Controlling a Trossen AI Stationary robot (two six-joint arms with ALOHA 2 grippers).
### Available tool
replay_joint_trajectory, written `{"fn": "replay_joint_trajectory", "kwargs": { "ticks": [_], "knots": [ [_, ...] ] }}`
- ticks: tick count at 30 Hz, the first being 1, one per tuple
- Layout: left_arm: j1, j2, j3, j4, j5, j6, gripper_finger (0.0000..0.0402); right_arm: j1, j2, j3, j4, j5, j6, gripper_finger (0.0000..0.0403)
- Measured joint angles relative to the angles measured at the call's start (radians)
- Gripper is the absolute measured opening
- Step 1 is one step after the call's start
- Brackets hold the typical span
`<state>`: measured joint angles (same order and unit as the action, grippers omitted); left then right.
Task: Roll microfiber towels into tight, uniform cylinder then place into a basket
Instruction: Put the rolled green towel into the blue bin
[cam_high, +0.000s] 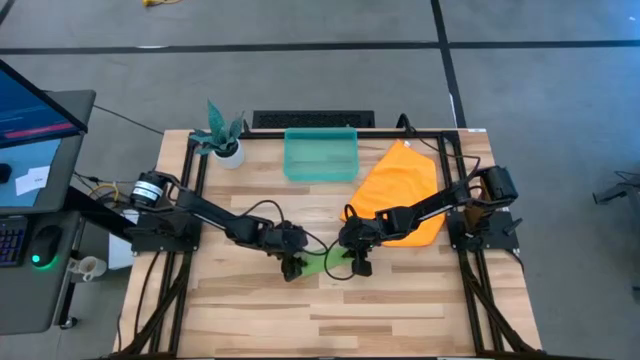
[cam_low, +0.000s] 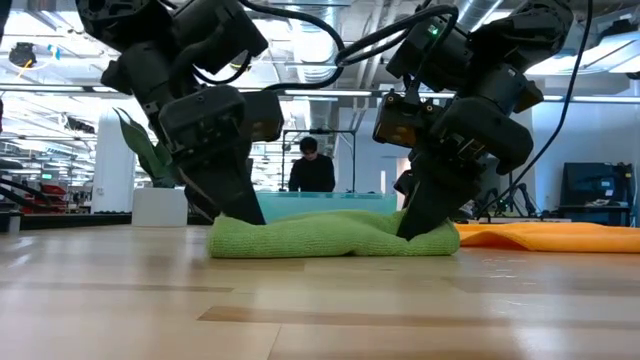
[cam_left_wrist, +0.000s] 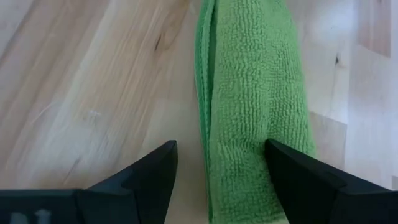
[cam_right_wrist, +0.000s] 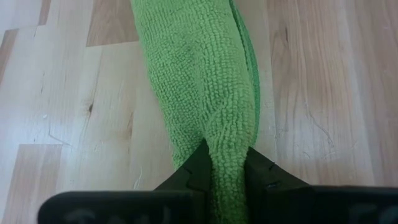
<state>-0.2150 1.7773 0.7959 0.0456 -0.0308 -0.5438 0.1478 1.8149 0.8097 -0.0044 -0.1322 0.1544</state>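
Right gripper (cam_right_wrist: 225, 163) pinches one end of the rolled green towel (cam_high: 318, 263); left gripper (cam_left_wrist: 221, 163) spread astride the other.

The middle of the table (cam_high: 250, 310) is blocked by the rolled green towel (cam_high: 318, 263), with the left gripper (cam_high: 291, 268) and the right gripper (cam_high: 358, 262) standing at its two ends. Toward the right edge, the surface is covered by the orange towel (cam_high: 402, 190). The middle of the far edge is taken by the basket (cam_high: 321, 155), and the plant pot (cam_high: 230, 152) stands beside it toward the far left corner. Along the whole near edge, bare wood is left free for passing.
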Motion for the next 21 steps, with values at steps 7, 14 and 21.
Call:
{"fn": "replay_joint_trajectory", "kwargs": {
  "ticks": [7, 14, 21],
  "knots": [
    [0.002, 0.004, -0.002, 0.023, 0.038, -0.046, 0.0221, 0.0, 0.0, 0.0, 0.0, 0.001, 0.002, 0.0066],
    [0.0, 0.006, -0.002, 0.029, 0.055, -0.194, 0.0134, -0.001, 0.0, 0.0, 0.0, 0.007, 0.003, 0.0066],
    [0.0, 0.009, -0.003, 0.041, 0.103, -0.23, 0.0028, -0.002, 0.0, 0.0, 0.0, 0.008, 0.004, 0.0066]
  ]
}}
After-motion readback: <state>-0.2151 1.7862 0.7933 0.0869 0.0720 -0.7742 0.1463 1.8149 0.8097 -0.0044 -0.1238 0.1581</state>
